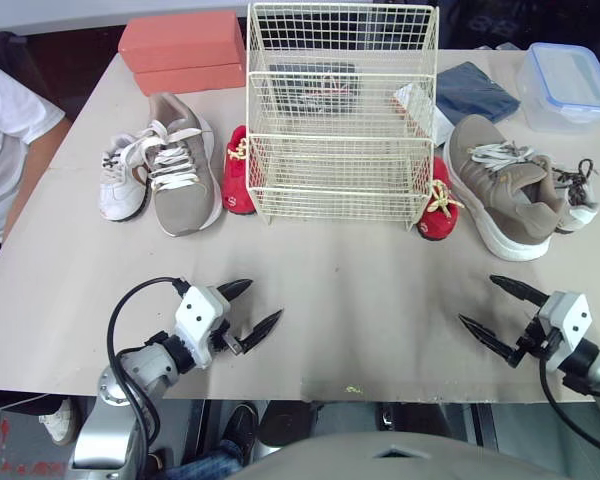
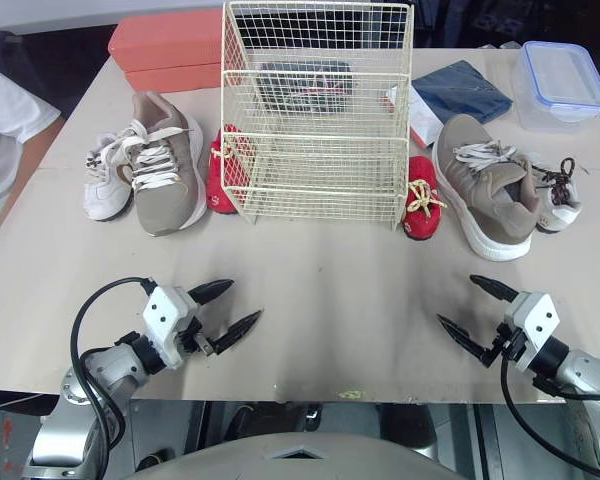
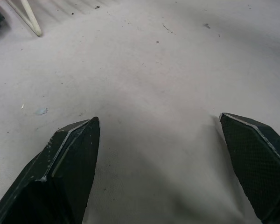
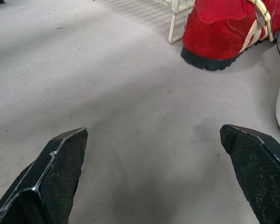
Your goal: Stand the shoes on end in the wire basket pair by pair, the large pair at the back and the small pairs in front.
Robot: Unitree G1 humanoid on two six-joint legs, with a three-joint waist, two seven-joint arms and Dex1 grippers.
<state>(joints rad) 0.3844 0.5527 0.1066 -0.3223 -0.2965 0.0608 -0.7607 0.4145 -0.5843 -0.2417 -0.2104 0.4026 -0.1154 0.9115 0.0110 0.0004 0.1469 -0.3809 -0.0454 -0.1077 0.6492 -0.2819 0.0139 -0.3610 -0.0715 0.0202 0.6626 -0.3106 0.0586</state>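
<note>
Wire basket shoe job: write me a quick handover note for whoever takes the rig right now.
Left gripper and right gripper: fingers open, holding nothing, low over the near part of the table.
Wire basket: mid-table, no shoes in it.
To its left: left white shoe, left tan shoe, left red shoe.
To its right: right red shoe, right tan shoe, right white shoe.
Done: nothing.
Left: all three pairs, tan at the back, red and white in front.

The table (image 1: 360,310) carries a wire basket (image 1: 340,130), six shoes (image 1: 180,170), stacked boxes (image 1: 180,55) and a tub (image 1: 568,85).
</note>
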